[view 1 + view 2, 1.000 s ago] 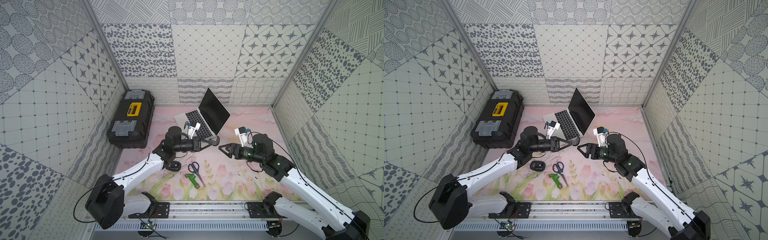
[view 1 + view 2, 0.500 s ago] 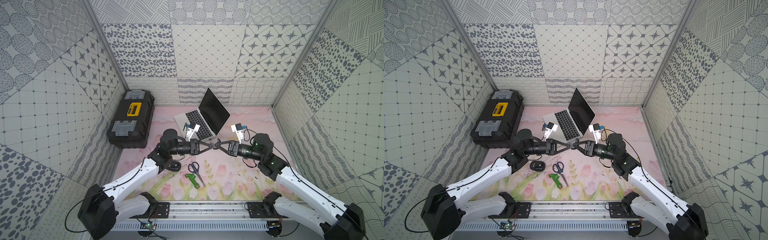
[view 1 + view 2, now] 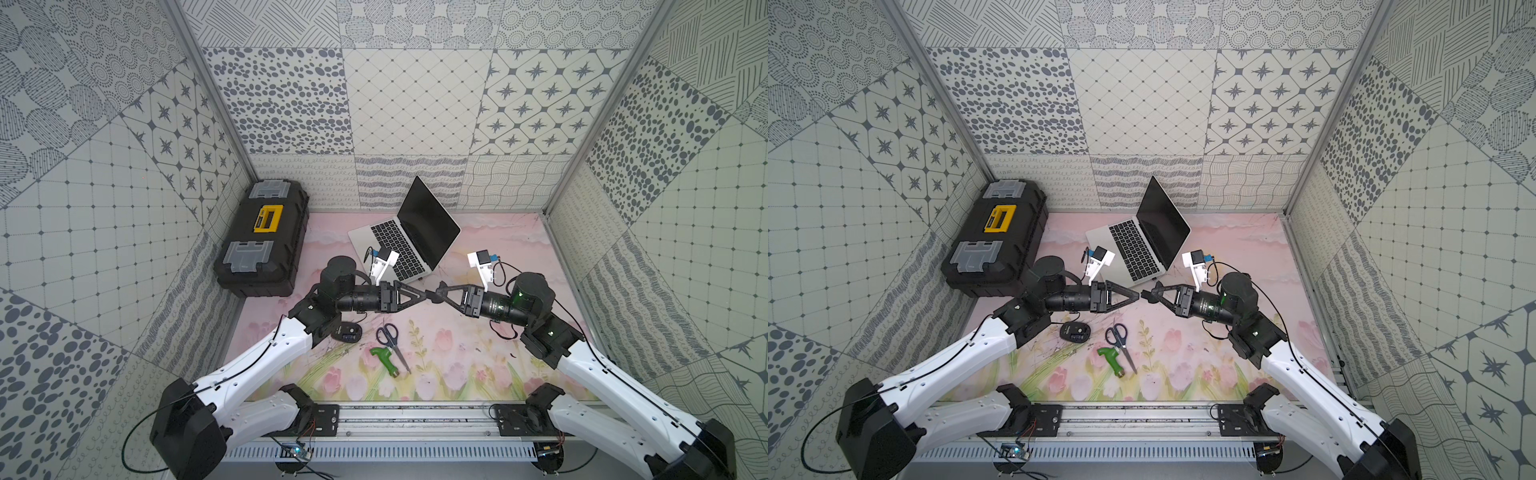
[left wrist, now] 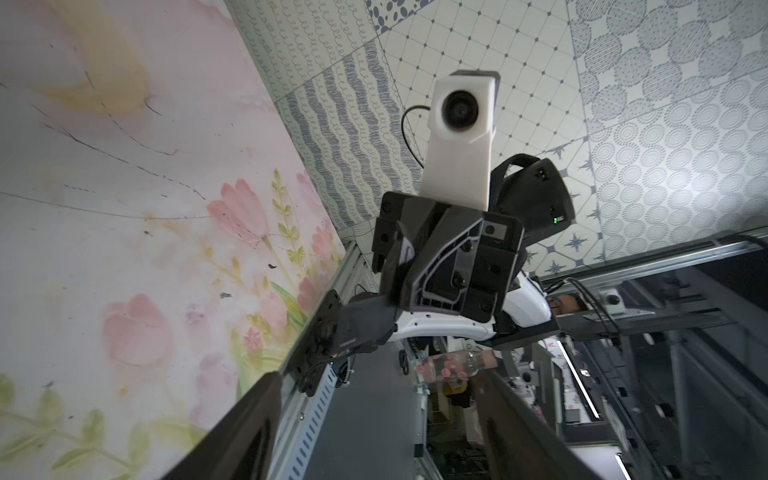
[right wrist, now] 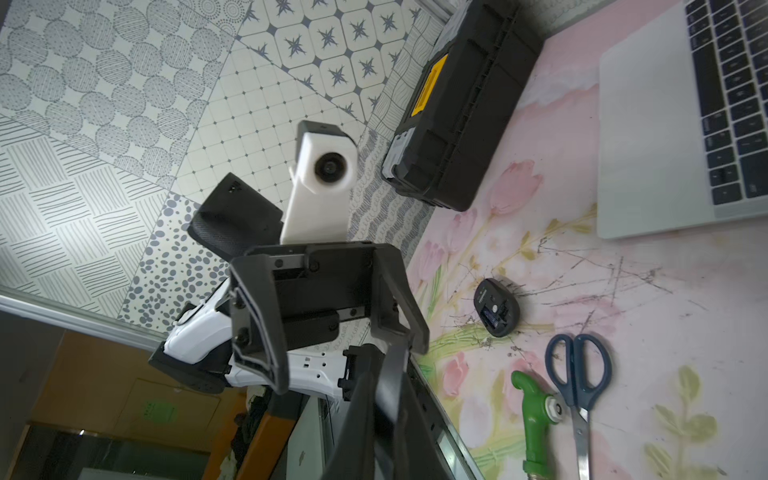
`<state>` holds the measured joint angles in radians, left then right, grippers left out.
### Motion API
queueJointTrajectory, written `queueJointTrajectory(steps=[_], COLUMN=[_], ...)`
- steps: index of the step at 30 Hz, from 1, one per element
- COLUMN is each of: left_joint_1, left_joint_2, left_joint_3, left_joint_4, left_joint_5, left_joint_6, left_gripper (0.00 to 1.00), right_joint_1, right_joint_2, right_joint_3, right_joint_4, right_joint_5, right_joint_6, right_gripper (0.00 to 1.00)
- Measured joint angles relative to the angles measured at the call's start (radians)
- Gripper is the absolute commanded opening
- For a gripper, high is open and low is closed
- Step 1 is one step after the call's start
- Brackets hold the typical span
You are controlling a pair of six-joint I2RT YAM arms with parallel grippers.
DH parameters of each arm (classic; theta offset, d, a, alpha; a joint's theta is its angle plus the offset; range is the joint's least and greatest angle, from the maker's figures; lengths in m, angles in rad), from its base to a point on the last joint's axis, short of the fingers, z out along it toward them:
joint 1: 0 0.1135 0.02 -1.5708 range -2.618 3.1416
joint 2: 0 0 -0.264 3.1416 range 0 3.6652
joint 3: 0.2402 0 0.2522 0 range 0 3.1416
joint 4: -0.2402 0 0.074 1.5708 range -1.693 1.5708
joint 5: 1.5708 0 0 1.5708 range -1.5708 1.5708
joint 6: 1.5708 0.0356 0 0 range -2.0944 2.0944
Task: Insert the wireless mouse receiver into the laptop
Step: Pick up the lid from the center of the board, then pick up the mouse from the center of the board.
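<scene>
The left tool (image 3: 420, 295), jaws apart, is met tip to tip by the closed right tool (image 3: 441, 291), apparently passing a dark piece, likely the mouse's cover; the wireless mouse (image 3: 346, 332) is found below the left tool, the laptop (image 3: 428, 224) beyond.

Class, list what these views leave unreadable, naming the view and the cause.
- Receiver: not discernible in any view; the dark piece between the left gripper and right gripper tips in both top views is larger, likely the mouse's cover.
- Laptop ports: side edges too small in top views; cut off by the frame in the right wrist view.
- Blurred in the right wrist view: the right gripper's own fingertips.
</scene>
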<state>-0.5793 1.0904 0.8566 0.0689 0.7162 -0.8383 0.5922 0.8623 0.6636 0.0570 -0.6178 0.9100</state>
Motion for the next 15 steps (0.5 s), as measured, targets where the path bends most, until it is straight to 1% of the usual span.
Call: queueJointTrajectory(steps=[4, 7, 9, 15], left_joint_1=[0.000, 0.000, 0.000, -0.007], left_joint_2=[-0.059, -0.087, -0.103, -0.181], left_joint_3=[0.050, 0.050, 0.028, -0.089], left_joint_4=[-0.209, -0.354, -0.445, -0.645], left_joint_5=[-0.138, -0.256, -0.349, -0.589], left_joint_6=[0.224, 0.422, 0.558, 0.908], left_gripper=[0.88, 0.88, 0.89, 0.97], right_joint_1=[0.000, 0.000, 0.005, 0.059], right_joint_2=[-0.036, -0.037, -0.035, 0.016], right_joint_3=[-0.021, -0.063, -0.091, -0.116], right_joint_4=[-0.105, -0.166, -0.206, -0.266], right_joint_5=[0.032, 0.047, 0.056, 0.055], right_joint_6=[-0.048, -0.081, -0.107, -0.193], right_gripper=[0.00, 0.00, 0.00, 0.00])
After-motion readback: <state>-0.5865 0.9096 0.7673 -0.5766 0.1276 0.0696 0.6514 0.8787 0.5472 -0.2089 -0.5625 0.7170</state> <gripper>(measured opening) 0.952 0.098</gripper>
